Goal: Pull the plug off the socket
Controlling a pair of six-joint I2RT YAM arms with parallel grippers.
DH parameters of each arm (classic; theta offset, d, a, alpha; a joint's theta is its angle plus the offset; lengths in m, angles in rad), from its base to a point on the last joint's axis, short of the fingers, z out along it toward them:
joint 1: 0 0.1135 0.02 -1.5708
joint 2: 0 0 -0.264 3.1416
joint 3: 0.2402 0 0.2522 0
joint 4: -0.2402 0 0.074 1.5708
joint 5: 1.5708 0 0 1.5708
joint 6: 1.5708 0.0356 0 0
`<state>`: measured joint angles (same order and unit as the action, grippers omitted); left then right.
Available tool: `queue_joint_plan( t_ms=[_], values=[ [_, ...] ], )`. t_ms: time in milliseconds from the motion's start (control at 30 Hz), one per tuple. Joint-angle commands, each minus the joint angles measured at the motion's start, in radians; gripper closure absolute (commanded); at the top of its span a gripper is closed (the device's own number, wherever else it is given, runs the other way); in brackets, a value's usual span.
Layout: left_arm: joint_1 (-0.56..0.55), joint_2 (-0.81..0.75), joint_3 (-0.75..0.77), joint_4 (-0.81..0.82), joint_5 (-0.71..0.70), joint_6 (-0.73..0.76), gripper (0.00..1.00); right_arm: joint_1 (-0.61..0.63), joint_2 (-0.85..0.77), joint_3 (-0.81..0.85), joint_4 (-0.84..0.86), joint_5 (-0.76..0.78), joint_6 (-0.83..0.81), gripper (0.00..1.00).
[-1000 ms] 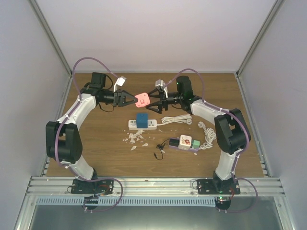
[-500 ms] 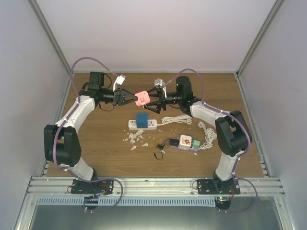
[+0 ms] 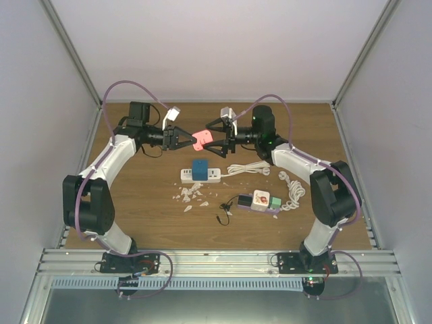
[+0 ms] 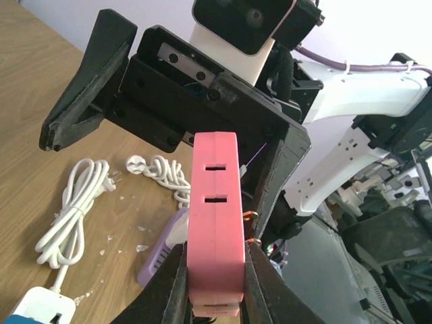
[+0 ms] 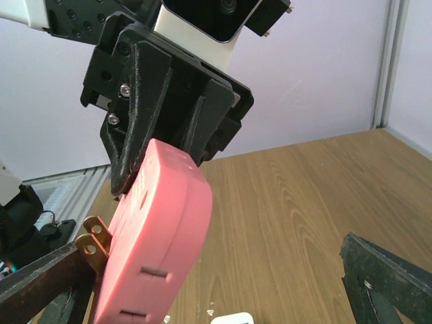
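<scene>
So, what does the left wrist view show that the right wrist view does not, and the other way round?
Only left wrist: the coiled white cords and the purple power strip on the table. Only right wrist: the broad face of the pink adapter with its brass prongs in full, and the body of the left gripper. Both: the adapter clamped by the left gripper, the right gripper open around it, the wooden table.

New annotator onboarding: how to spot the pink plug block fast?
Above the far half of the brown wooden table, the left gripper faces the open right gripper. The flat pink plastic plug block is pinched in the left one: the only pink thing, and the only one off the table.
</scene>
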<state>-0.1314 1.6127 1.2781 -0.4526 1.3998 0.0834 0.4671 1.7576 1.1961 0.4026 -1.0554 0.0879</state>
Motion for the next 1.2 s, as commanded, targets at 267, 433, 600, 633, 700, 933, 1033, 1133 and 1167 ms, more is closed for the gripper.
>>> queue_joint_plan(
  t_ms=[267, 433, 600, 633, 700, 933, 1033, 1133, 1167],
  values=[
    [-0.036, -0.022, 0.041, -0.088, -0.002, 0.134, 1.00, -0.048, -0.017, 0.012, -0.019, 0.105, 0.030, 0.04],
    [-0.059, -0.043, 0.039, -0.133, -0.047, 0.195, 1.00, -0.061, -0.007, 0.031, -0.020, 0.114, 0.051, 0.04],
    [-0.084, -0.061, 0.041, -0.149, -0.085, 0.220, 1.00, -0.062, -0.009, 0.037, -0.030, 0.137, 0.042, 0.04],
    [-0.086, -0.064, 0.042, -0.151, -0.092, 0.224, 1.00, -0.063, -0.009, 0.039, -0.035, 0.142, 0.038, 0.04],
    [-0.085, -0.071, 0.043, -0.153, -0.119, 0.230, 1.00, -0.066, -0.009, 0.049, -0.042, 0.143, 0.028, 0.04],
    [-0.078, -0.087, 0.050, -0.134, -0.279, 0.225, 1.00, -0.068, 0.003, 0.167, -0.171, 0.126, -0.082, 0.03],
    [-0.061, -0.105, 0.036, -0.095, -0.347, 0.217, 1.00, -0.070, -0.009, 0.199, -0.215, 0.120, -0.140, 0.02],
    [-0.037, -0.136, 0.015, -0.045, -0.451, 0.233, 1.00, -0.074, -0.019, 0.226, -0.272, 0.124, -0.173, 0.00],
    [-0.026, -0.143, 0.010, -0.035, -0.487, 0.243, 1.00, -0.075, -0.023, 0.232, -0.289, 0.128, -0.183, 0.00]
  ],
)
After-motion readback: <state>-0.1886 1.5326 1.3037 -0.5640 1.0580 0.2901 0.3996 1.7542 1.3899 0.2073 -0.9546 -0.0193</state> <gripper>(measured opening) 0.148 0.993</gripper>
